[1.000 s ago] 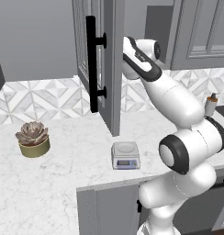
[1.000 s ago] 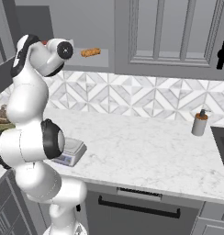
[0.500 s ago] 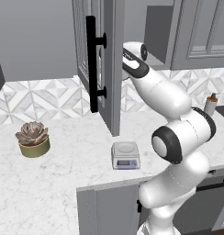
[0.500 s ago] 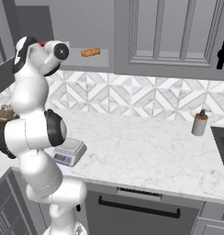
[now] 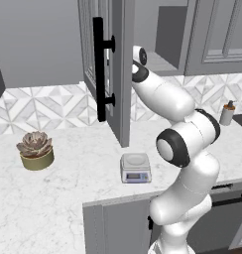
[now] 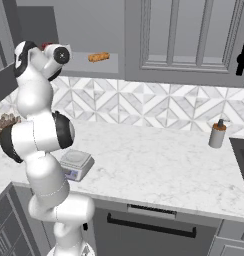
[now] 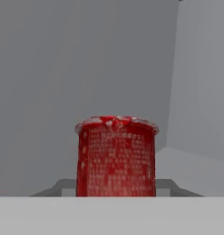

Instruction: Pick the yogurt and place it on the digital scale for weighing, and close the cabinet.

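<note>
The yogurt (image 7: 116,156), a dark-red cup with a brighter red lid, stands upright on the cabinet shelf right in front of my hand. A sliver of the yogurt (image 6: 45,46) also peeks out beside my wrist. My gripper (image 7: 116,187) is open, with a grey fingertip (image 7: 49,187) low on either side of the cup. The cabinet's glass door (image 5: 120,74), with its black bar handle (image 5: 98,69), stands swung open and hides my hand behind it. The digital scale (image 5: 135,166) sits bare on the counter below; it is left of my base (image 6: 75,162).
An orange-brown bread lump (image 6: 99,57) lies on the same shelf, to the right of my arm. A potted succulent (image 5: 36,149) stands at the counter's left. A small bottle (image 6: 217,134) stands at the right. White marble counter stretches between scale and bottle.
My arm has reached further up and into the open cabinet, bringing the hand close to the yogurt. Door, scale and cup have not moved.
</note>
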